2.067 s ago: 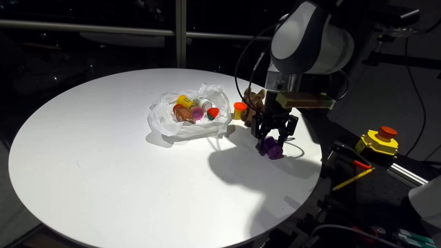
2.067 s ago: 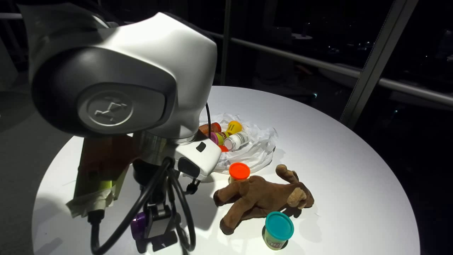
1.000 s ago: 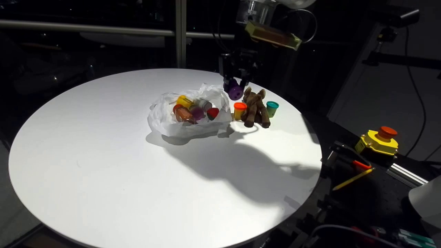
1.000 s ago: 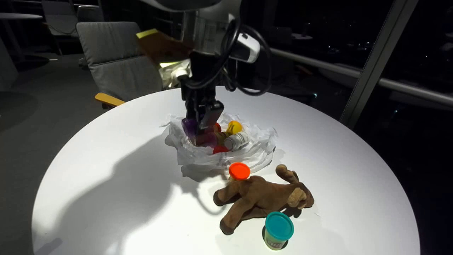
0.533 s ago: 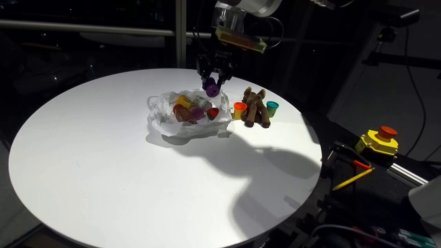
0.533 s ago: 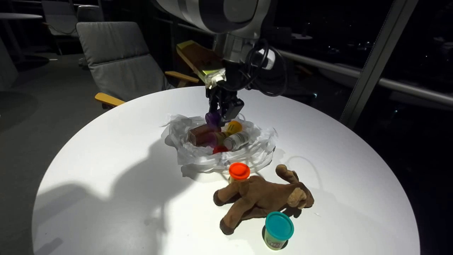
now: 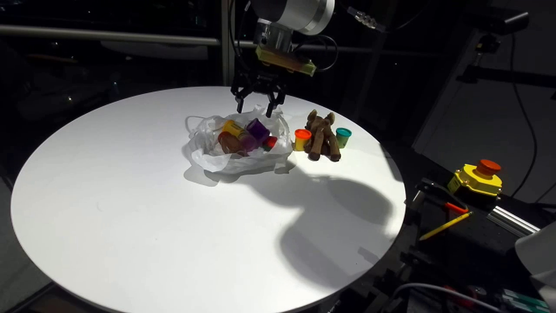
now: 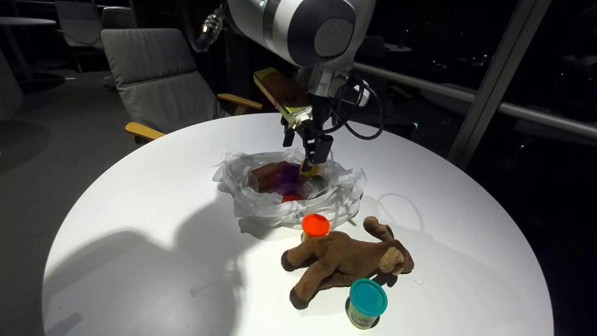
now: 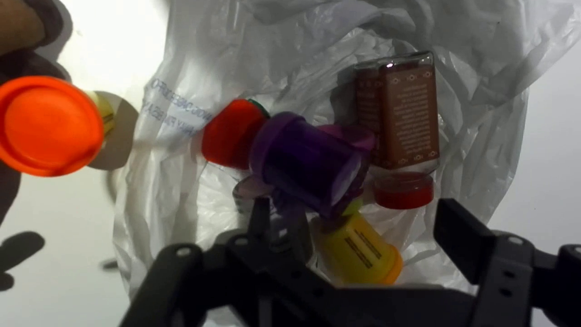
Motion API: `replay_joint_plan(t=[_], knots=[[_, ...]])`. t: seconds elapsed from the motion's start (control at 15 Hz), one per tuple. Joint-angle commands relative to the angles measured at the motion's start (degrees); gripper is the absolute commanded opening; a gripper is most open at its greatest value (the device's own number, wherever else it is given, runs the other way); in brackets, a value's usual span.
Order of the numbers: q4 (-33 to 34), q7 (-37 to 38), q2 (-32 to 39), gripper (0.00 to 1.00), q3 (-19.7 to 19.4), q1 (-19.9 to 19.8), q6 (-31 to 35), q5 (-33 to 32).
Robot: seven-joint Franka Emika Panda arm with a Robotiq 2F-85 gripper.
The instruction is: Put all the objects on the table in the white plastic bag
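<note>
I see the round purple plastic tub [image 9: 308,161] lying loose inside the white plastic bag [image 7: 245,164], probably because the black two-fingered gripper [image 7: 254,112] above holds its jaws apart, while the furry brown toy [image 8: 350,259] lies outside.

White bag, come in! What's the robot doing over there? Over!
Gripper open above white bag. Purple container inside, not held. Orange-lidded tub and teal-lidded tub outside; stuffed animal between them might crowd a grab.
</note>
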Motion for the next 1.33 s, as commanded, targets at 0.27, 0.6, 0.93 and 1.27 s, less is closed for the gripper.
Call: replay_joint_plan(t=[0.27, 0.6, 0.93, 1.27], knots=[[-2.72, -6.75, -5.25, 1.00, -1.75, -0.58, -7.67, -5.69], [-5.26, -9.38, -7.59, 1.00, -4.06, 0.50, -9.63, -12.25], [-5.21, -9.54, -6.23, 1.00, -6.14, 1.19, -11.57, -21.99], [-6.09, -12.50, -4.26, 1.00, -5.12, 0.59, -11.76, -24.48]])
